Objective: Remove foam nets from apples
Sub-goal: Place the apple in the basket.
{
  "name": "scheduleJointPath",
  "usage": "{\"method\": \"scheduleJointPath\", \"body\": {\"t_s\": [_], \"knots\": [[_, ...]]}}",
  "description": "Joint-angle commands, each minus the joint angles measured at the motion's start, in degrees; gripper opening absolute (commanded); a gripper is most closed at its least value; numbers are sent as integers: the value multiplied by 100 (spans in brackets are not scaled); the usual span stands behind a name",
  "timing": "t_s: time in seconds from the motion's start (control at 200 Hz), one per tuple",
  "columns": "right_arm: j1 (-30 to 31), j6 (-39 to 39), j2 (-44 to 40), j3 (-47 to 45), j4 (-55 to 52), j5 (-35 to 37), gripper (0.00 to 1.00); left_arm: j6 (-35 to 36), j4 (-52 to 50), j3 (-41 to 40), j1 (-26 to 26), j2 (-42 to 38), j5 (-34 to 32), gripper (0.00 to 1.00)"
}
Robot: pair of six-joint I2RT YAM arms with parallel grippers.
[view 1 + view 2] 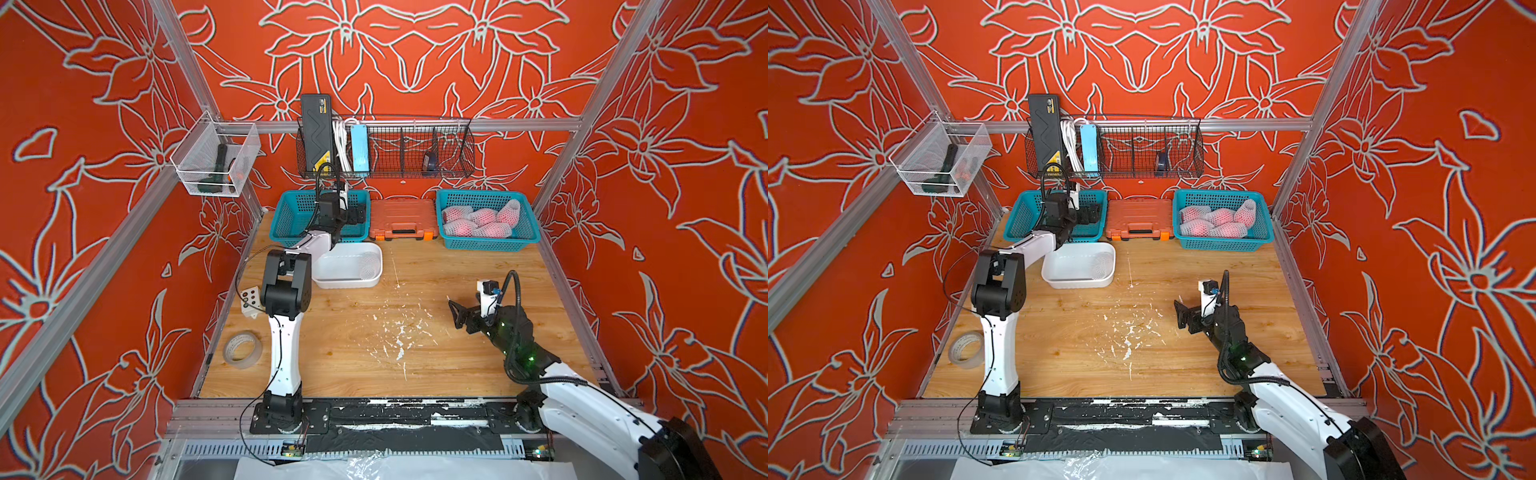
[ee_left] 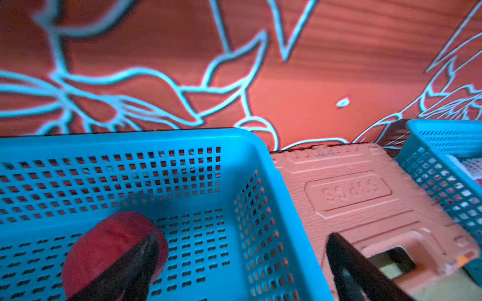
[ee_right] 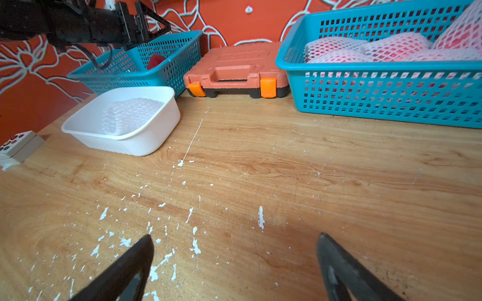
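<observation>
Right now your left gripper (image 2: 242,242) hangs over the teal plastic lattice basket (image 1: 286,220) that sits left of centre in the upper half of both top views. Its black fingers stand wide apart and grasp nothing. In the left wrist view a bare, deep-red round apple (image 2: 109,250) lies on that basket's floor, partly hidden behind one finger (image 2: 135,263); you cannot tell whether finger and fruit touch. Just below that basket in a top view sits a white rectangular plastic tub (image 1: 349,283), and an empty white foam net (image 1: 370,264) lies at its right end. Your right gripper (image 3: 234,237) is released as well, its fingers spread with only the scratched, paint-flecked wooden tabletop (image 3: 287,169) between them. In both top views it sits right of centre, well apart from every basket, pointing toward the left of the frame. A second teal lattice basket (image 1: 486,244) stands at the upper right of the tabletop and holds the netted apples (image 1: 482,218). These are pinkish-red fruits in white mesh sleeves, packed against one another, with one propped up at the basket's right end. An orange hard-plastic tool case (image 1: 401,216) lies between the two baskets.
</observation>
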Motion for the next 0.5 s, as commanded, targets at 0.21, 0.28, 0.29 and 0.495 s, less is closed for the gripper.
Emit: {"method": "scheduleJointPath", "body": {"t_s": [0.21, 0.28, 0.29, 0.495], "knots": [[16, -175, -354, 788, -68, 569, 97, -261, 880, -1438, 40, -1516, 240, 98], [-6, -180, 288, 1439, -261, 667, 98, -450, 983, -1839, 27, -2000, 347, 98], [-16, -173, 373, 1549, -321, 687, 98, -487, 977, -1893, 27, -2064, 365, 98], [-201, -313, 2377, 3716, -828, 505, 98, -1321, 1426, -3471, -495, -3809, 353, 98]]}}
